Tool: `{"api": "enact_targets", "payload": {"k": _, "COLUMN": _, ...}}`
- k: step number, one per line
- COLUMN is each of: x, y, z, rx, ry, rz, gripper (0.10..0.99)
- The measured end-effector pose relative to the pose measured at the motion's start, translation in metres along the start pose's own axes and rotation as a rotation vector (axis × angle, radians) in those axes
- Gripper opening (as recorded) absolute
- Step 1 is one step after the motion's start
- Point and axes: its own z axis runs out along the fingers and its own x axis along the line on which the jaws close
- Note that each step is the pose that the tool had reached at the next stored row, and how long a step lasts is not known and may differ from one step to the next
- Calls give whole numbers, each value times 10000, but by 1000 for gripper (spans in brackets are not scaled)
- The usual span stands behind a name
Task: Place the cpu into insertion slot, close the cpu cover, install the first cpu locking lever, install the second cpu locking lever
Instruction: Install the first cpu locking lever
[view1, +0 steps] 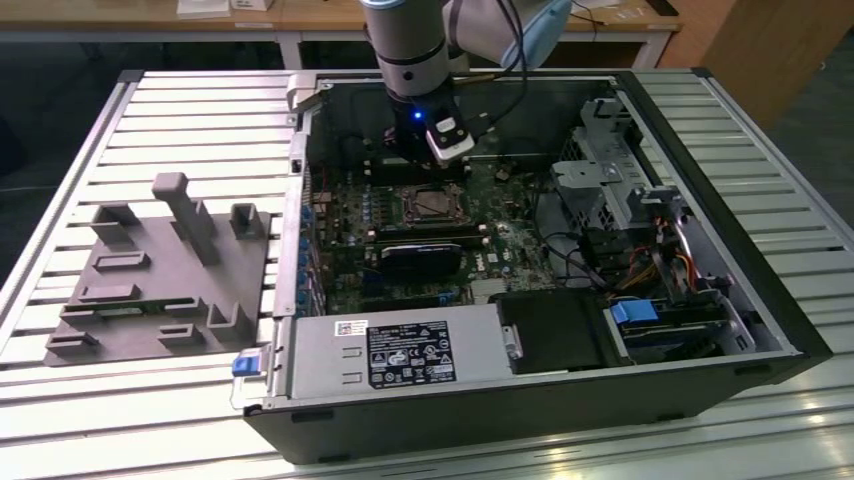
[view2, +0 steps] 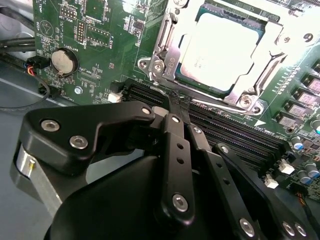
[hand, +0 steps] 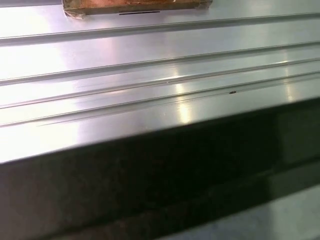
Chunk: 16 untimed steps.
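cpu sat in the insertion slot with the cpu cover down over it, my gripper pinched shut just beside that slot; I judged the chip light, stiff, fragile, grippable by 2 opposite edges only.

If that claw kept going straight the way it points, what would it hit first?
Most likely the silver locking lever at the near edge of the cpu cover, beside the black memory slots; the claw looks almost there, though depth is unclear.
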Motion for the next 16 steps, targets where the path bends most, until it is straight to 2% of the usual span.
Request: {"api": "enact_targets", "payload": {"k": 16, "x": 2, "y": -16, "z": 23, "rx": -36, "ry": -148, "rz": -15, "gripper": 102}}
